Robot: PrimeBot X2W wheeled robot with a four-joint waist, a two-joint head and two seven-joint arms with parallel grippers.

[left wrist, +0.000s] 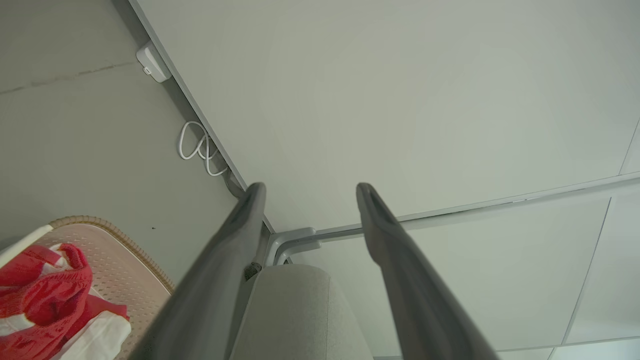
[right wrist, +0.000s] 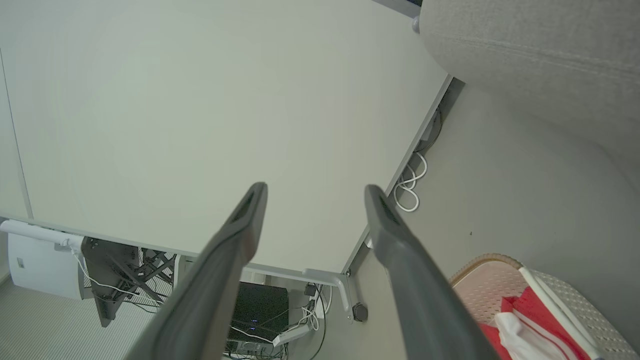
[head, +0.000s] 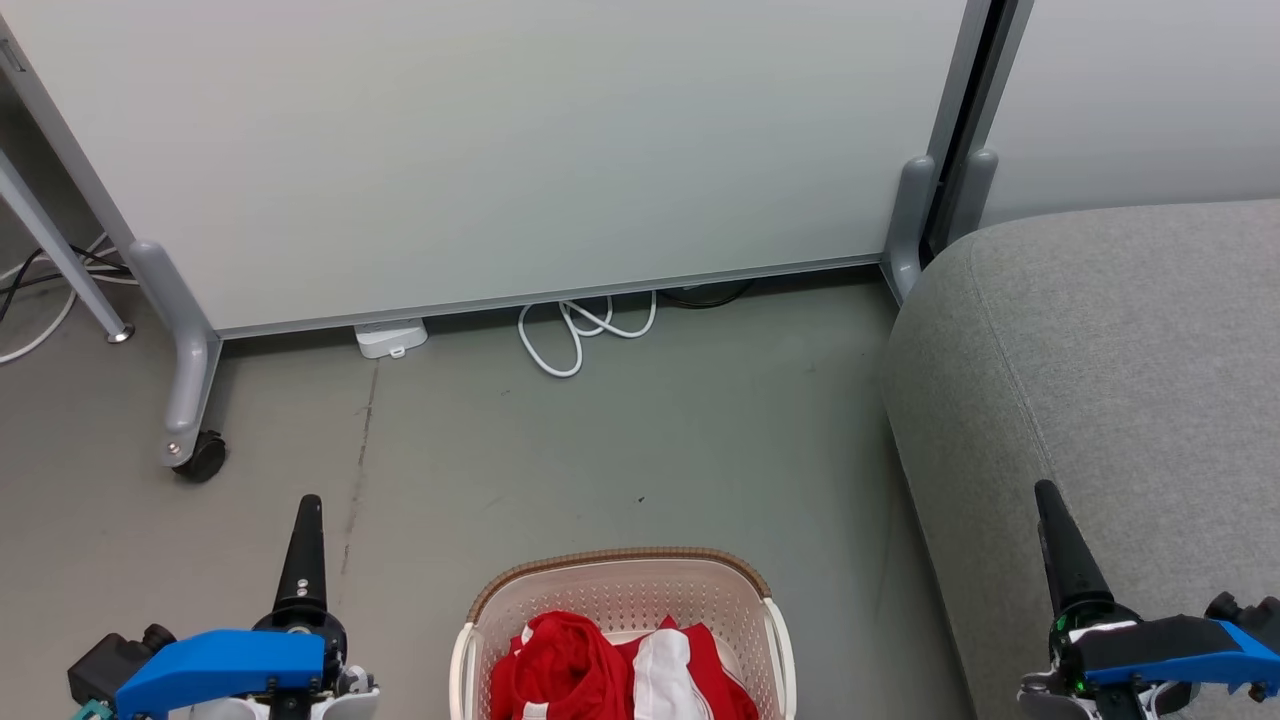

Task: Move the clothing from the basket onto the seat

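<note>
Head view, starting from the left: the left gripper (head: 308, 510) hangs low to the left of the basket (head: 620, 556), over the grey floor (head: 640, 440). It is not touching the basket. In the left wrist view its two dark fingers (left wrist: 225, 260) stand wide apart with nothing between them.

Farther back on that same side of the basket, a small black wheel (head: 205, 458) sits under the leg of a big white board (head: 520, 150).

The basket is in the middle, down close to the robot. It is cream-white with lots of little holes and a brown rim. The red and white clothes (head: 575, 665) lie bunched up inside it.

Behind the basket, a white cord (head: 575, 340) curls on the floor at the foot of the board.

To the right of the basket is the big grey seat (head: 1100, 350), with a strip of floor between the two. The right gripper (head: 1048, 500) hangs by the near part of the seat, well to the right of the basket. In the right wrist view its fingers (right wrist: 225, 250) are spread wide too and hold nothing.
</note>
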